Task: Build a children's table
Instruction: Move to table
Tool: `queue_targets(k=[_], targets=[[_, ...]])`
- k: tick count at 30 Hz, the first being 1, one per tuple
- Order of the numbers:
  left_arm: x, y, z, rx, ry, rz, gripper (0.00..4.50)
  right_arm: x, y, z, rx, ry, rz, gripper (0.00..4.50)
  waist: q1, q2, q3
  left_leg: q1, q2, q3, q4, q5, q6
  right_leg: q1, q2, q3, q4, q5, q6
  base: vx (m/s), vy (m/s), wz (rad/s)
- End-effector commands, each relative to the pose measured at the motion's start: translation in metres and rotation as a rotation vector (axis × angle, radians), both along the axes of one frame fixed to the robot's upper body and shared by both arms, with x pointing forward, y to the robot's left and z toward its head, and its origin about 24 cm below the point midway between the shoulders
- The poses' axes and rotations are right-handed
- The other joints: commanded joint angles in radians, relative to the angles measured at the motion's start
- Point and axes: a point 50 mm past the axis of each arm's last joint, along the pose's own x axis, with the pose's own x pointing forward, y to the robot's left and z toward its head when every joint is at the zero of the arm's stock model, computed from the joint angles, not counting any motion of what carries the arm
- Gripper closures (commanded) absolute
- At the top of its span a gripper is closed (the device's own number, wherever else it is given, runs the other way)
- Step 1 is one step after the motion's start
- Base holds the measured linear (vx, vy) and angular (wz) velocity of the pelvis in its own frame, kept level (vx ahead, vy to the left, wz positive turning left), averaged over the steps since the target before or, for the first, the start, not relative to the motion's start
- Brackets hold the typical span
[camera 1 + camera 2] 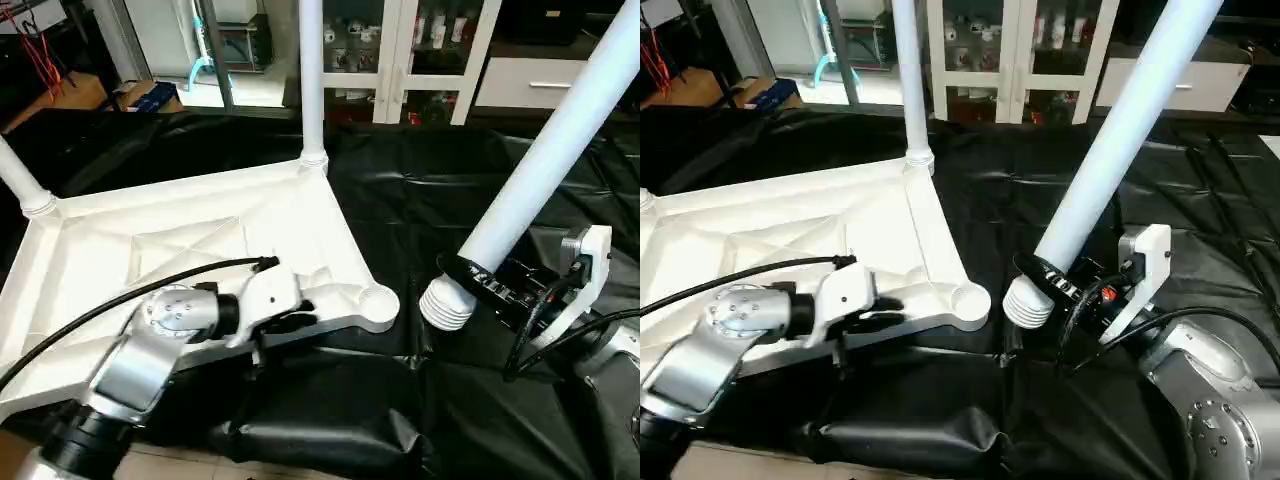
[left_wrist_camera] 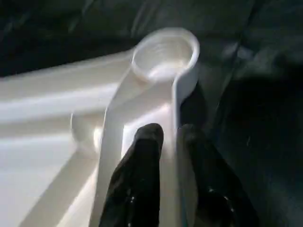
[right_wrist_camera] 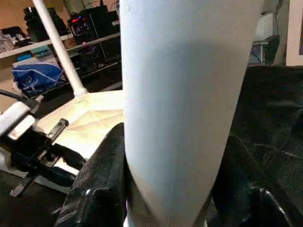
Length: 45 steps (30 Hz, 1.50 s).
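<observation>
The children's table top lies upside down on black cloth, ribs facing up. One white leg stands in the far corner socket and another in the left one. The near right socket is empty. My left gripper is shut on the top's rim just behind that socket, one finger inside the wall and the other outside. My right gripper is shut on a third leg. That leg is tilted, and its ribbed end hangs just right of the empty socket.
Black cloth covers the work surface, with a bunched black fold at the front edge. A white glass-door cabinet stands behind, and a blue box sits on the floor at the back left.
</observation>
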Motion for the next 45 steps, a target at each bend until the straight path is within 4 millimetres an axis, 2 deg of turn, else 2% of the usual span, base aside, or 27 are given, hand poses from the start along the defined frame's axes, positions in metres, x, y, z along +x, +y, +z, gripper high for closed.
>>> queue_targets(k=[1, 2, 4, 7, 8, 10, 11, 14, 22, 23, 24, 26, 27, 29, 30, 33, 37, 42, 43, 45], targets=[[0.002, 0.000, -0.002, 0.030, -0.018, -0.016, 3.32, 0.000, 0.003, 0.003, -0.014, -0.015, 0.013, 2.65, 0.003, -0.023, -0.052, 0.015, 0.030, -0.002, -0.074, -0.057, 0.117, 0.035, 0.003, 0.002, -0.057, 0.019, -0.265, 0.000, 0.000, 0.00], [0.001, 0.000, -0.003, 0.039, -0.020, -0.025, 3.20, 0.000, 0.004, 0.004, -0.016, -0.018, 0.014, 2.65, 0.002, -0.026, -0.050, 0.016, 0.029, -0.001, -0.076, -0.074, 0.110, 0.033, 0.004, 0.003, -0.060, 0.000, -0.254, 0.000, 0.000, 0.00], [0.002, 0.001, -0.006, 0.050, -0.018, -0.024, 3.03, 0.002, 0.005, 0.005, -0.014, -0.025, 0.014, 2.65, 0.001, -0.025, -0.049, 0.016, 0.029, -0.002, -0.078, -0.088, 0.101, 0.033, 0.004, 0.003, -0.061, -0.017, -0.247, 0.000, 0.000, 0.00], [0.003, 0.007, -0.013, 0.089, -0.008, -0.010, 3.03, 0.005, 0.007, 0.010, -0.011, -0.053, 0.021, 2.65, -0.003, -0.026, -0.048, 0.015, 0.029, -0.004, -0.080, -0.094, 0.086, 0.032, 0.005, 0.003, -0.060, -0.012, -0.238, 0.000, 0.000, 0.00], [0.004, 0.008, -0.014, 0.092, -0.001, -0.004, 3.03, 0.006, 0.008, 0.011, -0.014, -0.059, 0.022, 2.65, -0.004, -0.029, -0.048, 0.016, 0.028, -0.003, -0.079, -0.091, 0.085, 0.031, 0.006, 0.003, -0.059, -0.001, -0.238, 0.000, 0.000, 0.00], [0.006, 0.011, -0.016, 0.099, 0.006, 0.012, 3.03, 0.007, 0.008, 0.012, -0.011, -0.062, 0.026, 2.65, -0.005, -0.027, -0.049, 0.017, 0.028, -0.004, -0.079, -0.088, 0.085, 0.031, 0.006, 0.003, -0.058, 0.008, -0.242, 0.000, 0.000, 0.00], [0.006, 0.011, -0.017, 0.101, 0.012, 0.016, 3.03, 0.007, 0.009, 0.012, -0.010, -0.062, 0.028, 2.65, -0.005, -0.030, -0.048, 0.015, 0.029, -0.004, -0.079, -0.082, 0.088, 0.032, 0.005, 0.004, -0.057, 0.017, -0.245, 0.000, 0.000, 0.00], [0.008, 0.014, -0.022, 0.112, 0.022, 0.028, 3.03, 0.007, 0.010, 0.012, -0.013, -0.063, 0.035, 2.65, -0.004, -0.030, -0.049, 0.017, 0.028, -0.003, -0.077, -0.070, 0.093, 0.031, 0.006, 0.003, -0.055, 0.041, -0.253, 0.000, 0.000, 0.00], [0.009, 0.014, -0.031, 0.110, 0.069, 0.025, 3.03, 0.009, 0.011, 0.010, -0.012, -0.061, 0.043, 2.65, -0.002, -0.033, -0.045, 0.016, 0.031, -0.004, -0.082, -0.104, 0.083, 0.032, 0.003, 0.003, -0.057, 0.007, -0.257, 0.000, 0.000, 0.00], [0.009, 0.013, -0.032, 0.109, 0.075, 0.015, 3.03, 0.010, 0.011, 0.010, -0.013, -0.061, 0.042, 2.65, -0.003, -0.033, -0.044, 0.017, 0.031, -0.003, -0.084, -0.115, 0.077, 0.030, 0.003, 0.004, -0.059, -0.004, -0.256, 0.000, 0.000, 0.00], [0.010, 0.010, -0.034, 0.113, 0.074, 0.002, 3.03, 0.013, 0.012, 0.010, -0.013, -0.067, 0.035, 2.65, -0.003, -0.028, -0.042, 0.017, 0.031, -0.004, -0.084, -0.119, 0.073, 0.029, 0.004, 0.004, -0.060, -0.006, -0.255, 0.000, 0.000, 0.00], [0.010, 0.007, -0.035, 0.121, 0.074, -0.008, 3.32, 0.021, 0.014, 0.010, -0.011, -0.064, 0.015, 2.65, -0.005, -0.031, -0.043, 0.017, 0.030, -0.003, -0.084, -0.124, 0.067, 0.029, 0.003, 0.004, -0.060, -0.013, -0.254, 0.000, 0.000, 0.00], [0.010, 0.007, -0.036, 0.124, 0.075, -0.010, 3.32, 0.023, 0.014, 0.010, -0.013, -0.061, 0.007, 2.65, -0.006, -0.026, -0.041, 0.018, 0.031, -0.004, -0.085, -0.120, 0.063, 0.027, 0.004, 0.004, -0.060, -0.010, -0.254, 0.000, 0.000, 0.00], [0.010, 0.006, -0.037, 0.137, 0.079, -0.021, 3.45, 0.028, 0.015, 0.008, -0.011, -0.029, -0.004, 2.65, -0.007, -0.027, -0.042, 0.018, 0.029, -0.003, -0.085, -0.112, 0.059, 0.029, 0.005, 0.004, -0.059, -0.002, -0.255, 0.000, 0.000, 0.00], [0.010, 0.006, -0.038, 0.147, 0.078, -0.024, 3.70, 0.030, 0.015, 0.007, -0.018, -0.018, -0.001, 2.65, -0.007, -0.026, -0.042, 0.018, 0.029, -0.004, -0.084, -0.108, 0.059, 0.030, 0.005, 0.004, -0.059, 0.011, -0.257, 0.000, 0.000, 0.00], [0.009, 0.007, -0.039, 0.176, 0.097, -0.036, 3.81, 0.035, 0.015, 0.010, 0.002, 0.007, 0.021, 2.65, -0.006, -0.029, -0.041, 0.017, 0.029, -0.003, -0.083, -0.091, 0.070, 0.031, 0.005, 0.004, -0.056, 0.038, -0.266, 0.000, 0.000, 0.00], [0.010, 0.008, -0.040, 0.203, 0.088, -0.038, 4.15, 0.037, 0.016, 0.012, 0.086, 0.084, 0.087, 2.65, -0.007, -0.029, -0.037, 0.018, 0.031, -0.003, -0.087, -0.129, 0.069, 0.030, 0.003, 0.005, -0.061, -0.014, -0.268, 0.000, 0.000, 0.00], [0.010, 0.008, -0.040, 0.226, 0.078, -0.047, 4.44, 0.038, 0.014, 0.011, 0.186, 0.193, 0.136, 2.65, -0.004, -0.028, -0.035, 0.020, 0.032, -0.003, -0.091, -0.149, 0.043, 0.026, 0.004, 0.005, -0.063, -0.039, -0.268, 0.000, 0.000, 0.00], [0.010, 0.008, -0.039, 0.227, 0.082, -0.045, 4.46, 0.039, 0.014, 0.011, 0.200, 0.199, 0.140, 2.65, -0.004, -0.032, -0.033, 0.019, 0.032, -0.002, -0.091, -0.151, 0.042, 0.025, 0.003, 0.005, -0.064, -0.040, -0.268, 0.000, 0.000, 0.00], [0.010, 0.009, -0.040, 0.232, 0.094, -0.030, 4.49, 0.043, 0.013, 0.014, 0.267, 0.225, 0.143, 2.65, -0.004, -0.032, -0.031, 0.018, 0.032, -0.002, -0.093, -0.160, 0.034, 0.024, 0.002, 0.006, -0.064, -0.060, -0.267, 0.000, 0.000, 0.00]])
